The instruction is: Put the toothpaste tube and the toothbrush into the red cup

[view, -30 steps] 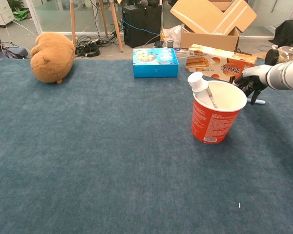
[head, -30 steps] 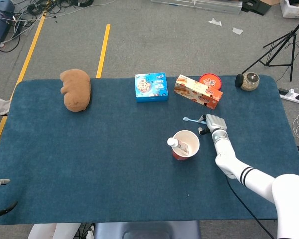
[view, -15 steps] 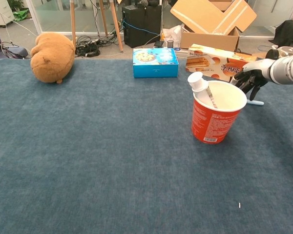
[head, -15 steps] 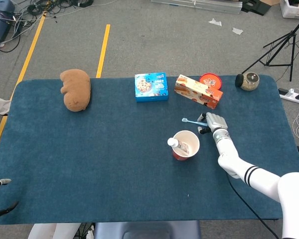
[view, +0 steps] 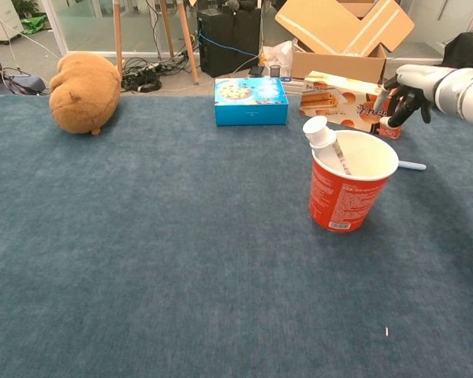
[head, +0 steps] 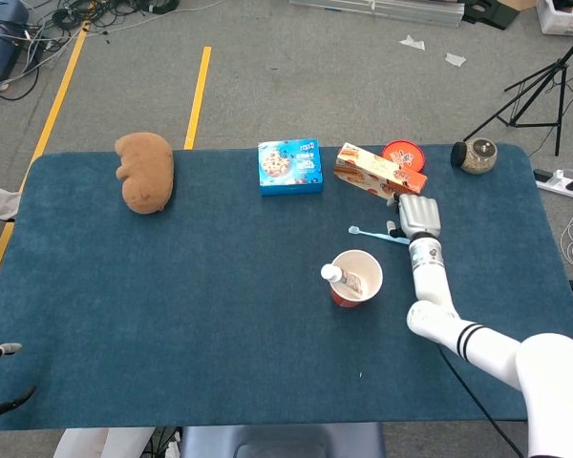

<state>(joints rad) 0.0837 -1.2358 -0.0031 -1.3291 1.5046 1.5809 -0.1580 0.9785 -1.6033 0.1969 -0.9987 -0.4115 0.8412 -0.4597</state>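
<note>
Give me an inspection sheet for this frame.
Surface: blue cloth table.
Job's things: tube stands in red cup; toothbrush lies on the table behind the cup.
Clutter: plush, blue box, orange box, red lid, jar.
Hands: right hand raised above the toothbrush, holds nothing; left hand at the left edge of the head view.
Cables: bundles on floor.
Surroundings: tripod, cardboard box.

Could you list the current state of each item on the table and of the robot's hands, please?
Red cup: upright, toothpaste inside.
Toothpaste tube: in cup, cap up.
Toothbrush: flat on table, not held.
Right hand: raised, holding nothing.
Left hand: at the left edge of the head view.
Blue box: lying flat.
Orange box: on its side.
Plush toy: lying at table's far left.
</note>
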